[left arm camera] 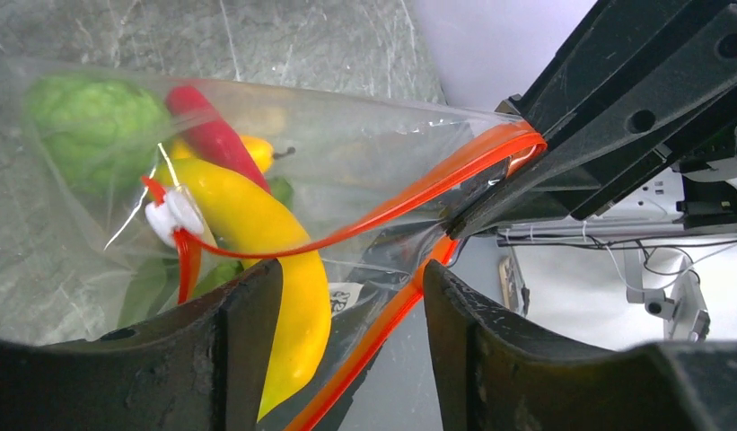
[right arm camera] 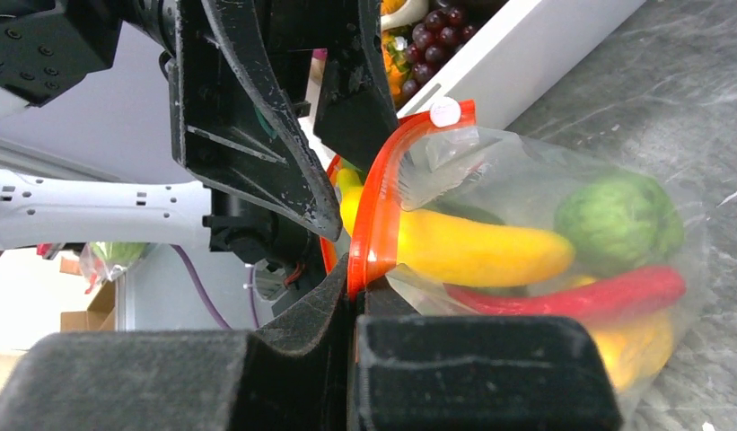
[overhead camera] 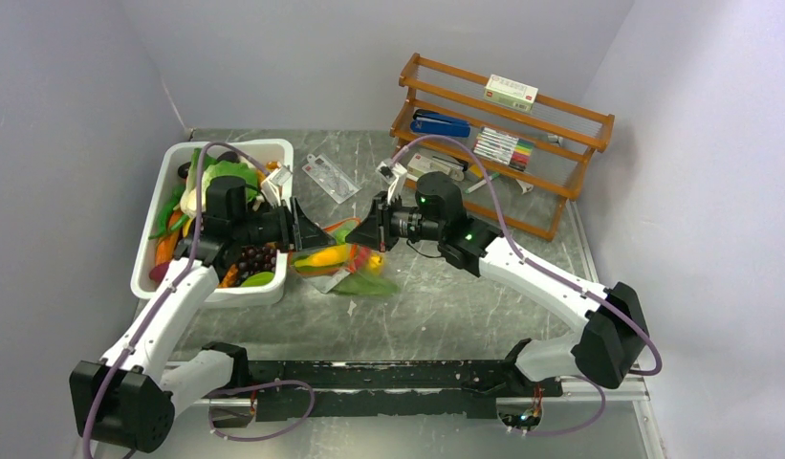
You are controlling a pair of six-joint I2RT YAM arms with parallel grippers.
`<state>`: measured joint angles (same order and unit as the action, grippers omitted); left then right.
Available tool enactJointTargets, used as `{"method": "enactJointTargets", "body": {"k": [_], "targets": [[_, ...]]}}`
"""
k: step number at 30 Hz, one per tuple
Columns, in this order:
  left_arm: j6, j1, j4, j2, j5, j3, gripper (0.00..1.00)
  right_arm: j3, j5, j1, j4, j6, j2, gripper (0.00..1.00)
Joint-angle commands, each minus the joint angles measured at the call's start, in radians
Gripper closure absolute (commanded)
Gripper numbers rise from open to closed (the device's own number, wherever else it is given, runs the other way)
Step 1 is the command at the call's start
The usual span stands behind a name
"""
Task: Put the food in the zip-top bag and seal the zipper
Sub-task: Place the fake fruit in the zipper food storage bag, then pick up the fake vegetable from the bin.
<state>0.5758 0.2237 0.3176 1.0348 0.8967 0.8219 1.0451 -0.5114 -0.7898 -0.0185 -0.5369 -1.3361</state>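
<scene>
The clear zip-top bag (overhead camera: 355,268) hangs between my two grippers above the table. It holds food: a light-green round fruit (left arm camera: 95,121), a long yellow piece (left arm camera: 257,233), a red pepper (left arm camera: 212,135) and green leaves. My right gripper (right arm camera: 355,280) is shut on one end of the red-orange zipper (right arm camera: 378,206). My left gripper (left arm camera: 351,278) is open, with the zipper strip (left arm camera: 382,310) running between its fingers (left arm camera: 230,350). The white slider (left arm camera: 171,214) sits at the strip's far end. The mouth gapes between the two strips.
A white bin (overhead camera: 273,153) of more toy food stands at the left, close behind my left arm. A wooden rack (overhead camera: 560,186) with markers, a box and a stapler is at the back right. A small clear packet (overhead camera: 329,177) lies behind the bag.
</scene>
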Motion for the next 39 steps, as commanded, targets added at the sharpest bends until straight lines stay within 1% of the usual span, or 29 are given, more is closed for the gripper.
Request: {"method": "enactJointTargets", "body": {"k": [1,5,7,9,11,13,16,18,20,22,27,29,30,32,33,36,39], "targets": [[-0.050,0.006,0.034,-0.026,-0.061,0.041,0.41,0.013,0.013,-0.004,-0.035,0.018,0.020,1.00],[-0.079,0.006,0.075,-0.052,-0.096,0.082,0.41,0.008,0.041,-0.003,-0.026,0.020,0.029,1.00],[-0.098,0.006,0.102,-0.075,-0.122,0.113,0.41,-0.004,0.083,0.000,-0.026,0.011,0.047,1.00],[-0.120,0.006,0.142,-0.100,-0.173,0.161,0.41,-0.035,0.135,0.008,-0.069,-0.027,0.094,1.00],[-0.134,0.006,0.186,-0.126,-0.264,0.206,0.41,-0.089,0.155,0.025,-0.112,-0.073,0.147,1.00],[-0.149,0.006,0.240,-0.146,-0.362,0.242,0.41,-0.092,0.153,0.031,-0.113,-0.096,0.162,1.00],[-0.179,0.006,0.302,-0.150,-0.470,0.269,0.41,-0.093,0.131,0.032,-0.102,-0.098,0.170,1.00],[-0.185,0.006,0.340,-0.147,-0.602,0.271,0.41,-0.117,0.137,0.032,-0.115,-0.104,0.183,1.00],[-0.169,0.006,0.386,-0.135,-0.754,0.270,0.41,-0.137,0.182,0.032,-0.097,-0.127,0.189,1.00],[-0.167,0.006,0.410,-0.121,-0.863,0.273,0.40,-0.146,0.199,0.031,-0.076,-0.148,0.186,1.00],[-0.218,0.005,0.403,-0.080,-1.026,0.306,0.44,-0.148,0.176,0.032,-0.073,-0.148,0.193,1.00],[-0.261,0.005,0.385,-0.050,-1.082,0.316,0.44,-0.141,0.189,0.032,-0.057,-0.134,0.203,1.00],[-0.258,0.005,0.390,-0.029,-1.121,0.326,0.44,-0.135,0.193,0.033,-0.046,-0.127,0.207,1.00],[-0.177,-0.001,0.415,0.005,-1.212,0.365,0.41,-0.123,0.191,0.032,-0.029,-0.116,0.208,1.00],[-0.133,-0.004,0.410,0.011,-1.225,0.375,0.42,-0.120,0.188,0.032,-0.024,-0.113,0.210,1.00],[-0.011,-0.007,0.291,-0.051,-1.169,0.308,0.51,-0.123,0.184,0.033,-0.017,-0.104,0.222,1.00],[0.134,-0.009,0.183,-0.088,-1.132,0.218,0.53,-0.132,0.192,0.033,-0.017,-0.099,0.237,1.00]]}}
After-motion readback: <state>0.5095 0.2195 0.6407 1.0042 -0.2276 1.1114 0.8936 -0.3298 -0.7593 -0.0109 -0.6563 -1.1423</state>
